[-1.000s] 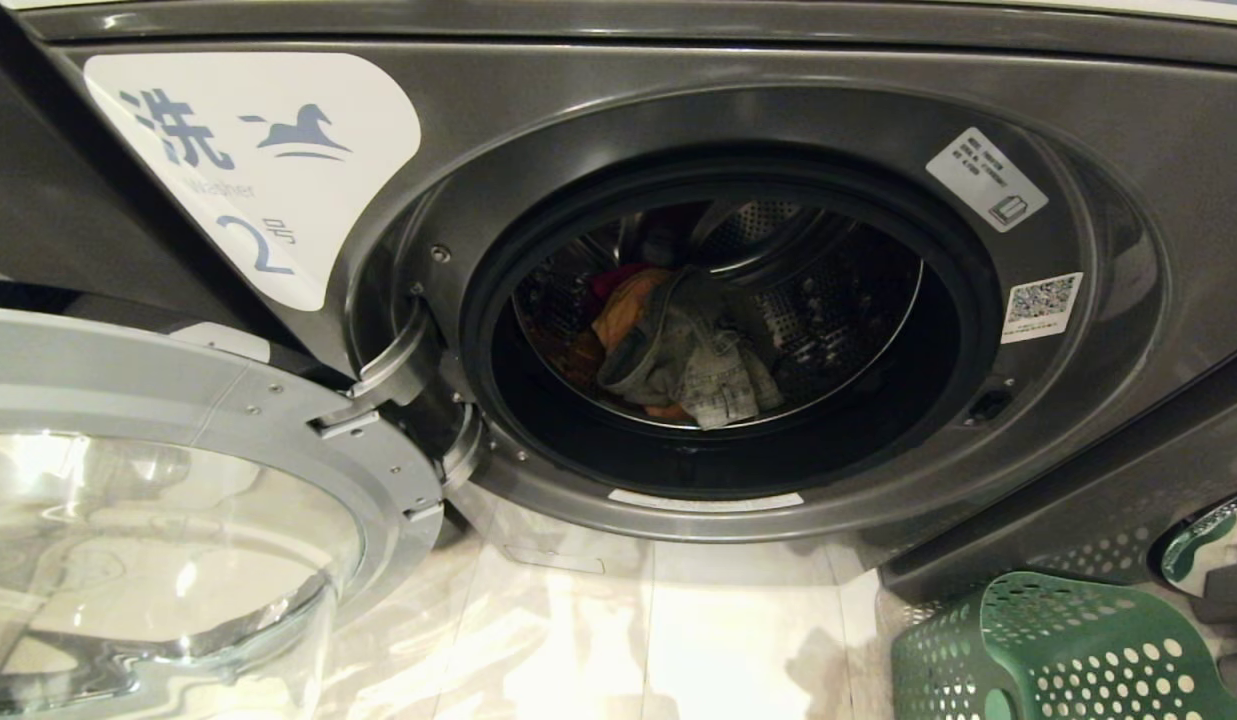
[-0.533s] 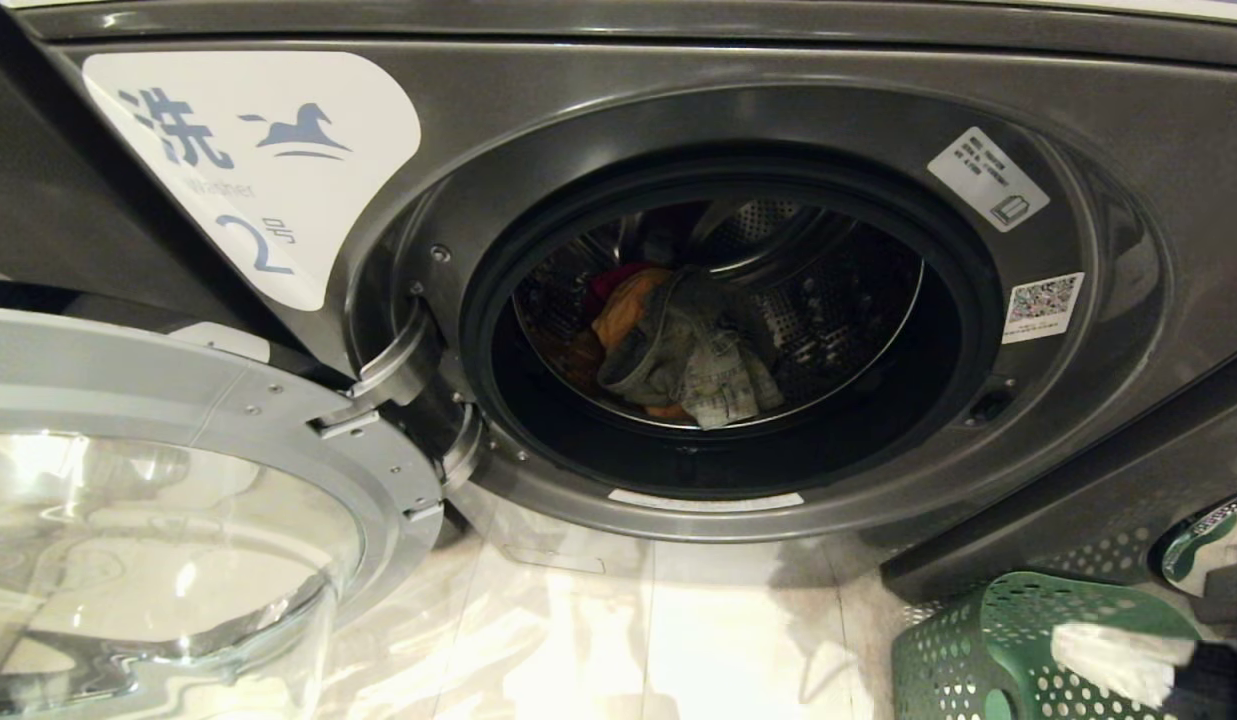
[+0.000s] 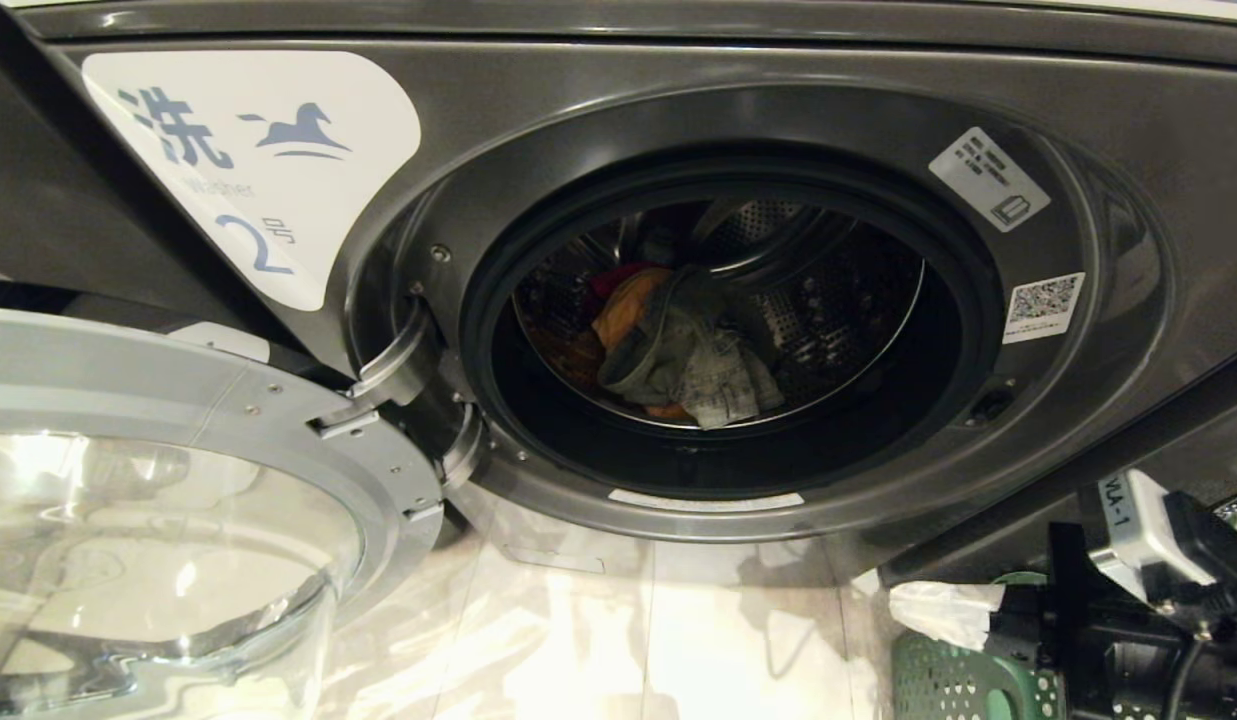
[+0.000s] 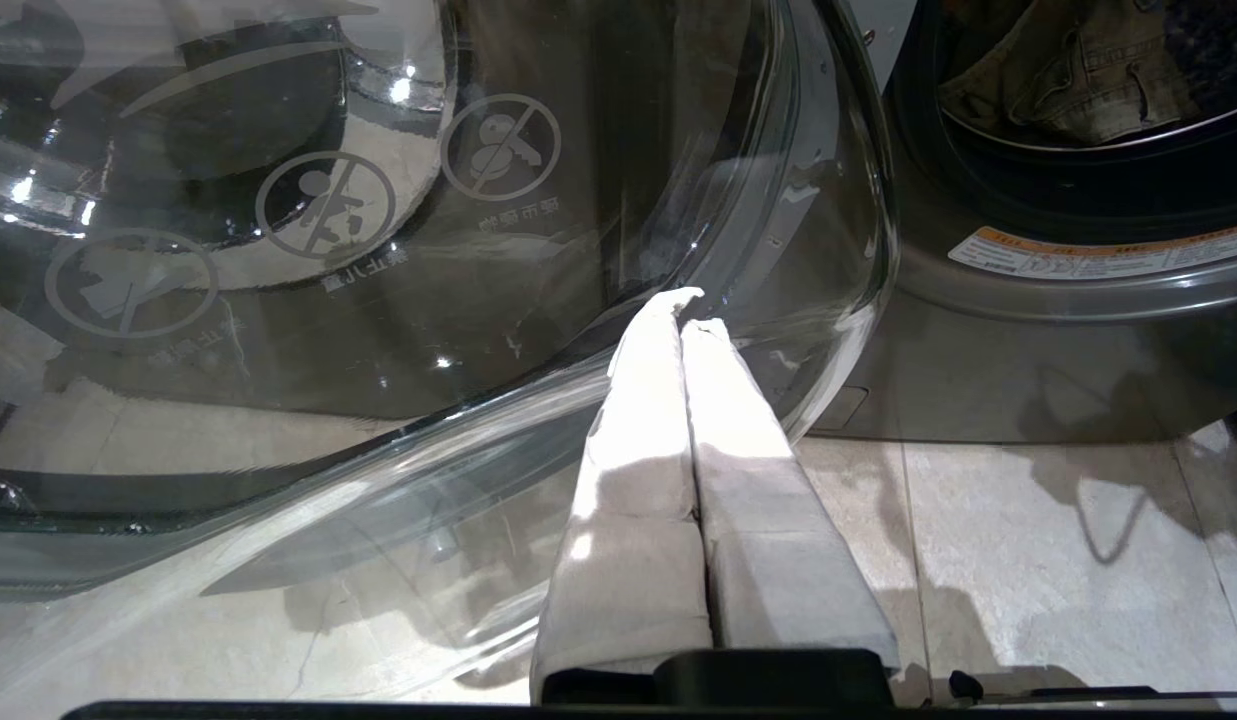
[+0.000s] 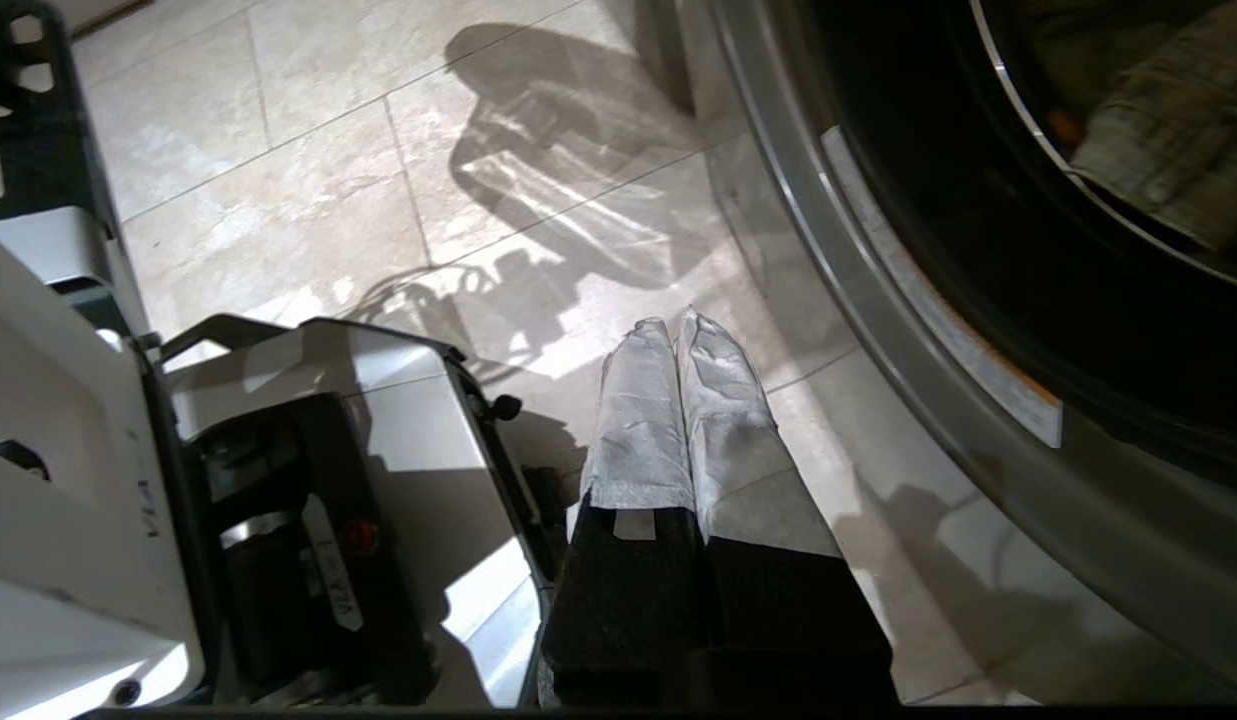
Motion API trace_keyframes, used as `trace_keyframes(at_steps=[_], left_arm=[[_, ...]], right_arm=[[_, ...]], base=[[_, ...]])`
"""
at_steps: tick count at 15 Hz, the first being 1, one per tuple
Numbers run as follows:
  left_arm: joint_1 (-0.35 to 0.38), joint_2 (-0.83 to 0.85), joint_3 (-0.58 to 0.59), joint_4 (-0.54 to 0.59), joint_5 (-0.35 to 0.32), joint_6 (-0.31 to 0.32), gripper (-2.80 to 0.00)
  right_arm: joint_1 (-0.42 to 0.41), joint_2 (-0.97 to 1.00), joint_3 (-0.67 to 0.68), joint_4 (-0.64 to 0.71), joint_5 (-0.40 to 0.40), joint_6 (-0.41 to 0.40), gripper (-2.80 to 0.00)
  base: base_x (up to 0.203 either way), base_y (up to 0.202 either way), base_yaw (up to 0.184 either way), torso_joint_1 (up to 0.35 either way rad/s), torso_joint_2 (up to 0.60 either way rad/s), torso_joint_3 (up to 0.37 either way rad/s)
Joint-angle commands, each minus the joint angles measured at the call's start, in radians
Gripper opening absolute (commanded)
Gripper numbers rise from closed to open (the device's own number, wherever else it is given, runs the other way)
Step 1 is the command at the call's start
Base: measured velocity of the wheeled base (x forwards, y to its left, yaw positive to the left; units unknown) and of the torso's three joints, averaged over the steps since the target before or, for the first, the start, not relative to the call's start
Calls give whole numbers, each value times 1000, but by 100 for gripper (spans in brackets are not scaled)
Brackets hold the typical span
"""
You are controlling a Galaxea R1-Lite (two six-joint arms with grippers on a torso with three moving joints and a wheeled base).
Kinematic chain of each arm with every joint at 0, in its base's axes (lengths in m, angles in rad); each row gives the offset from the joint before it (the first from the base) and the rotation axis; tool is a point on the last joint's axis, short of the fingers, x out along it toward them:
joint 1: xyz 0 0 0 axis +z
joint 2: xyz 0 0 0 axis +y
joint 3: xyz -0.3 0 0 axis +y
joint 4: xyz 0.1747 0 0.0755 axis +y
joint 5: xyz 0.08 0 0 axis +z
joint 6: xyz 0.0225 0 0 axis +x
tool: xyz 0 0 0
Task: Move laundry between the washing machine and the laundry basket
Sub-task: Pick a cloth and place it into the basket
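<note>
The open glass door (image 3: 158, 520) of the washing machine (image 3: 618, 120) is cut off by the left and lower edges of the head view, and reflections hide what lies behind its glass. The left gripper (image 4: 683, 312) is outside that view; its own camera shows its white-wrapped fingers (image 4: 638, 420) pressed together, empty, just in front of the door's rim. In the middle, the drum (image 3: 718, 310) is dim: a heap of laundry (image 3: 683, 350) lies on its lower part, a grey-green denim piece on top, orange and red cloth behind it, the rest lost in shadow. At lower right the green perforated laundry basket (image 3: 943, 685) on the tiled floor (image 3: 678, 640) is mostly covered by the right arm. The right gripper (image 3: 938, 610), fingers together and holding nothing, points left above the basket's rim
</note>
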Motion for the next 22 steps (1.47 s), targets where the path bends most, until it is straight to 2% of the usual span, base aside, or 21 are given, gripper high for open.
trace_keyframes(at_steps=[1,4,7,9,11,12,15,18,20,22], left_arm=[[0,2,40,-1,0,1,-280],[0,2,40,-1,0,1,-280],[0,2,40,-1,0,1,-280],[0,2,40,-1,0,1,-280],[0,2,40,-1,0,1,-280],[0,2,40,-1,0,1,-280],[0,2,40,-1,0,1,-280],[0,2,40,-1,0,1,-280],[0,2,40,-1,0,1,-280],[0,2,40,-1,0,1,-280]], right_arm=[[46,25,1,-4,-10,1,-280],[84,72,-10,-9,-39,45,-280],[177,177,-53,-157,-163,167,-280],[280,230,-125,-197,-329,232,-280],[349,304,-155,-220,-442,245,-280],[383,344,-158,-259,-522,246,-280],[446,474,-163,-376,-691,249,-280],[434,628,-235,-515,-825,282,-280],[359,713,-360,-565,-881,315,-280],[262,789,-480,-577,-892,330,-280]], base=[[0,0,0,0,0,0],[0,0,0,0,0,0],[0,0,0,0,0,0],[0,0,0,0,0,0],[0,0,0,0,0,0],[0,0,0,0,0,0],[0,0,0,0,0,0],[0,0,0,0,0,0],[0,0,0,0,0,0],[0,0,0,0,0,0]])
